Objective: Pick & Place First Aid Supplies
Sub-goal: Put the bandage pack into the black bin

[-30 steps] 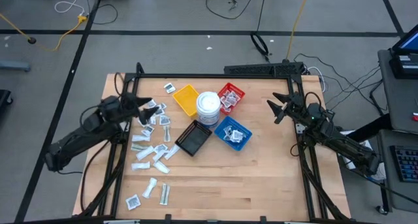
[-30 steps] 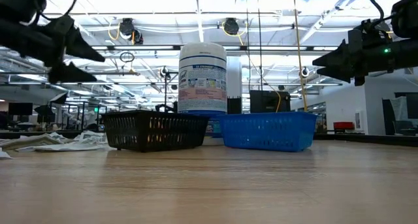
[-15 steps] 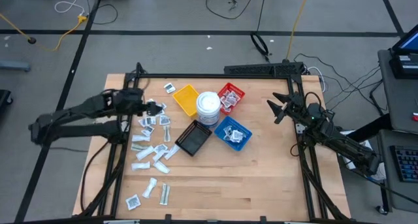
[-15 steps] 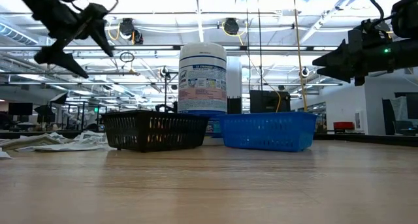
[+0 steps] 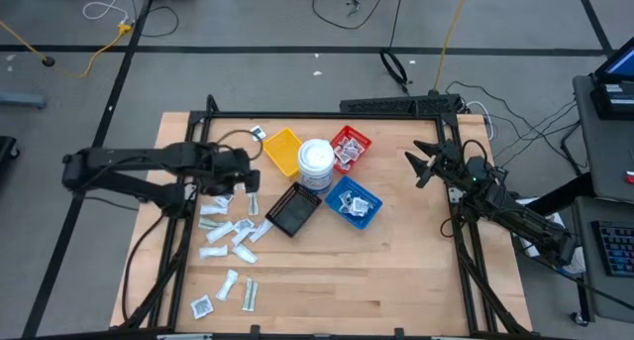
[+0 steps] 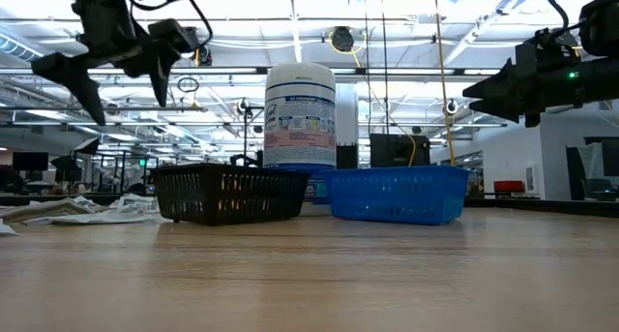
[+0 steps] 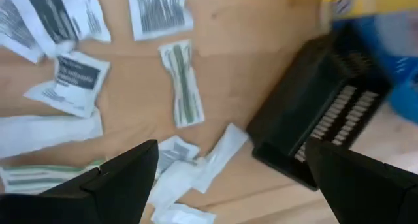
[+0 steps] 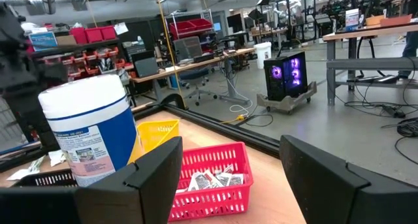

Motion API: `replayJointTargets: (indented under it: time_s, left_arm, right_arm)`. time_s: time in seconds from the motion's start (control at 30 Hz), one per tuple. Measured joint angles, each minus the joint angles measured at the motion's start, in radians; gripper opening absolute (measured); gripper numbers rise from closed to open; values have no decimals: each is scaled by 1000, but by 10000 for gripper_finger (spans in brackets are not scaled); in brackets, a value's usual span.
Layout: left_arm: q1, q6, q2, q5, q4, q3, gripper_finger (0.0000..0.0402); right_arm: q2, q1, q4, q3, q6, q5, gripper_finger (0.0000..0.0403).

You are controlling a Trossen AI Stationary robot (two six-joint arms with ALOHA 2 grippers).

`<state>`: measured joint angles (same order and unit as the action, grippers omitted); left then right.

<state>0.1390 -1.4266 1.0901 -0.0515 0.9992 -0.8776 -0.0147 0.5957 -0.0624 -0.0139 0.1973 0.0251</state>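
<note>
Left gripper [image 5: 245, 171] spread wide, empty, above the first aid supplies [image 5: 229, 231] scattered at the table's [image 5: 396, 271] nine o'clock. Right gripper [image 5: 416, 166] at three o'clock, parted, empty.

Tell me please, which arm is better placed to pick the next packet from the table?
The left. Its open left gripper hovers over the loose packets beside the black tray. The right gripper, also open, waits at the table's far right side, where no packets lie.
</note>
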Motion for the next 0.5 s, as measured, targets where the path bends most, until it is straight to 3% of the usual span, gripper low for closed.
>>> replayJointTargets:
  time_s: [0.2,0.5]
  left_arm:
    - [-12,-47,152,-34,58,0,392]
    - [27,-94,252,58,88,46,392]
  right_arm:
    - [0,0,0,0,0,0,254]
    - [0,0,0,0,0,0,254]
